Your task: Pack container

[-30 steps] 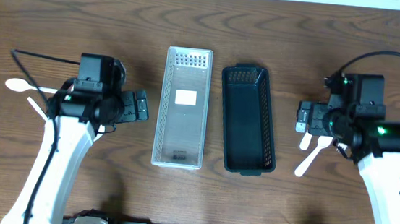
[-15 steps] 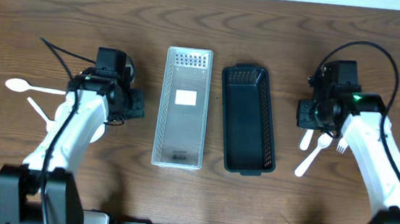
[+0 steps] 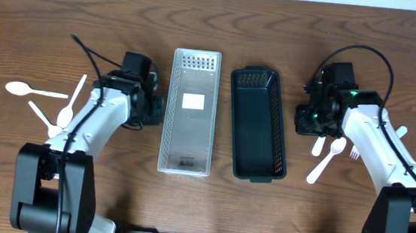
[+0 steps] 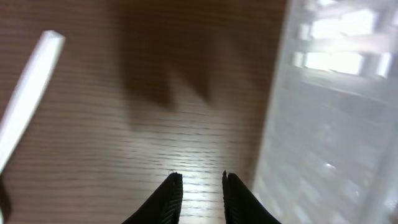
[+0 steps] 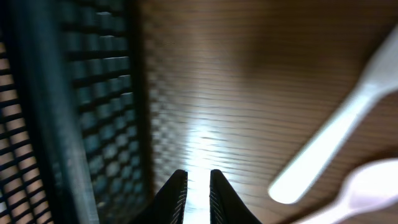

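A grey perforated container [image 3: 189,111] and a black mesh basket [image 3: 258,125] lie side by side mid-table. My left gripper [image 3: 153,112] hovers just left of the grey container [image 4: 336,112]; its jaws [image 4: 199,180] are nearly together with nothing between them. My right gripper [image 3: 303,119] sits just right of the black basket [image 5: 74,106], jaws [image 5: 198,177] also close together and empty. White plastic spoons [image 3: 21,90] lie at the left. More white utensils [image 3: 326,158] lie at the right, below the right arm.
A white utensil handle [image 4: 28,102] lies on the wood left of my left fingers. Two white utensils [image 5: 336,149] lie right of my right fingers. Another small white piece [image 3: 401,132] lies by the right forearm. Cables arc over both arms.
Both arms have swung inward. The left gripper moved right up to the grey container and the right gripper moved left up to the black basket. Nothing was picked up.
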You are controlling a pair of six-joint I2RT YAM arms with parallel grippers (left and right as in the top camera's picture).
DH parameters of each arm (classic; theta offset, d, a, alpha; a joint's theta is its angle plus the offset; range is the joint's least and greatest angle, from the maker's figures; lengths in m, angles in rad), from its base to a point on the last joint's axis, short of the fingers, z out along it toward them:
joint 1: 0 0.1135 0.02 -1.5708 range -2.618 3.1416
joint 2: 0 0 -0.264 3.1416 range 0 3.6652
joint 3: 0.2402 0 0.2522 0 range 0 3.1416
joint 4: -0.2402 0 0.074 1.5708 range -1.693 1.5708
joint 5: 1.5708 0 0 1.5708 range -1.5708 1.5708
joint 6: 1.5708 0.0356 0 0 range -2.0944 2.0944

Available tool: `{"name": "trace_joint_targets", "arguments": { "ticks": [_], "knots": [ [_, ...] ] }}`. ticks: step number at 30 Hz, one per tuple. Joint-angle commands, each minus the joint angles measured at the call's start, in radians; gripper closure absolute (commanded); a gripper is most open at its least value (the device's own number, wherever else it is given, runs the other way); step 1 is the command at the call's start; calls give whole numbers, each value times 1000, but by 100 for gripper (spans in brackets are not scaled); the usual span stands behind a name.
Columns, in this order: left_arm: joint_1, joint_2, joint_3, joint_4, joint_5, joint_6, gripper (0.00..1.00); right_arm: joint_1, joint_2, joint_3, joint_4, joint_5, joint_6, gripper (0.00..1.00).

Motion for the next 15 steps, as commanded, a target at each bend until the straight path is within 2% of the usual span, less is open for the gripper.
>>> {"name": "trace_joint_targets", "arguments": {
  "ticks": [1, 15],
  "knots": [
    [-24, 6, 20, 4, 1, 34, 75, 29, 10, 17, 3, -99, -22, 83],
    [-109, 6, 20, 3, 2, 35, 75, 73, 10, 17, 1, -126, -26, 82]
  ]
}}
